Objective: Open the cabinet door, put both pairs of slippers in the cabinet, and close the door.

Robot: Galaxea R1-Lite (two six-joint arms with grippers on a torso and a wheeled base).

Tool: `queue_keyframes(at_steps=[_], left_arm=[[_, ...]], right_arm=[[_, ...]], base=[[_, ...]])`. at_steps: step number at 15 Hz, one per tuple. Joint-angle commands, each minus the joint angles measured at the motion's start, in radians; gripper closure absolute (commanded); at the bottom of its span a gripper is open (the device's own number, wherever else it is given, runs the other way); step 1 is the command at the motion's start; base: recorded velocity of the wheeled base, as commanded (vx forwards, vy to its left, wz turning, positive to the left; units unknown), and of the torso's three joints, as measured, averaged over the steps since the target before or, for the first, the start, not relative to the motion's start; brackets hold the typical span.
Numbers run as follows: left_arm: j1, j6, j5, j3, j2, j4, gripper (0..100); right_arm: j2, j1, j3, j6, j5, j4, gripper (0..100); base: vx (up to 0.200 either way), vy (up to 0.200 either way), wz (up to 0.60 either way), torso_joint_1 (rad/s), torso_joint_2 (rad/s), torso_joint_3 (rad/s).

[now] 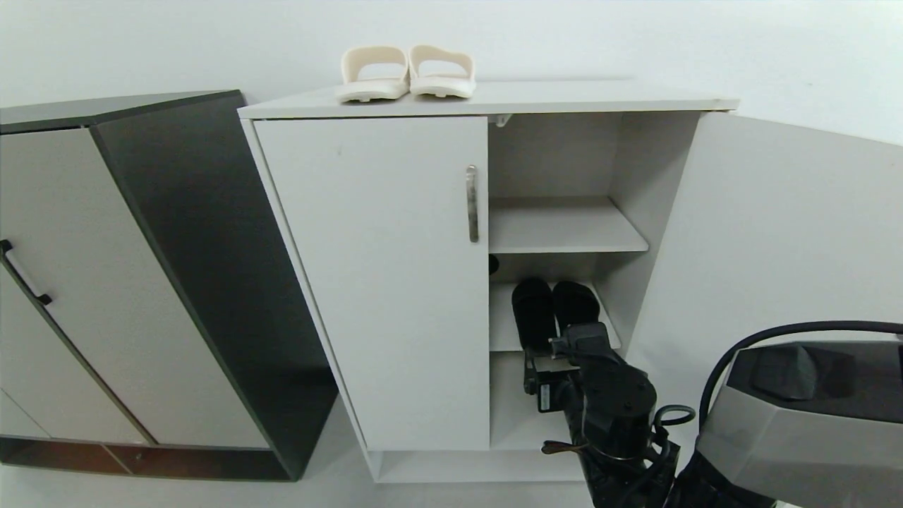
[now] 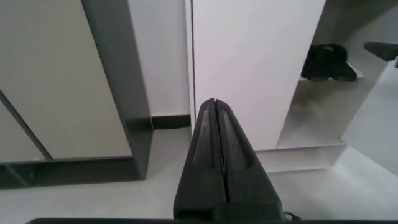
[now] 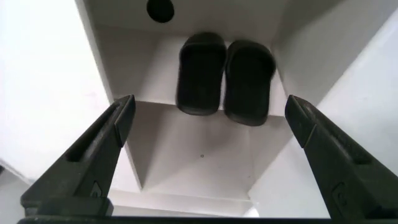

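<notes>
White cabinet, silver handle; cream slippers; black slippers; neighbouring cabinet dark grey, pale-fronted, with black handle.

The cabinet is smooth matt board, its handle brushed metal; cream slippers and black slippers look matt, rubbery.

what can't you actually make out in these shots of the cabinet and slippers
- Left half of the cabinet interior: head view, behind the closed left door.
- Near ends of the black slippers: head view, covered by the right arm.
- Outer face and handle of the open right door: head view, turned away and cut off by the picture's edge.
</notes>
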Motion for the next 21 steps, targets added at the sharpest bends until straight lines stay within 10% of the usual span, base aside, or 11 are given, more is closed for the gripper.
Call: queue_keyframes(at_steps=[1,9,21], left_arm=[[0.001,0.000,0.000,0.000,0.002,0.000,100],[0.001,0.000,0.000,0.000,0.002,0.000,100],[0.001,0.002,0.000,0.000,0.002,0.000,100]], right_arm=[[0.001,0.000,0.005,0.000,0.001,-0.003,0],[0.003,-0.001,0.048,-0.028,0.038,-0.023,0],[-0.056,-0.018,0.113,0.000,0.160,0.042,0]], base=[[0.000,0.200,0.00,0.002,0.00,0.007],[0.000,0.200,0.00,0.005,0.00,0.002],[0.000,0.000,0.00,0.000,0.00,0.000]])
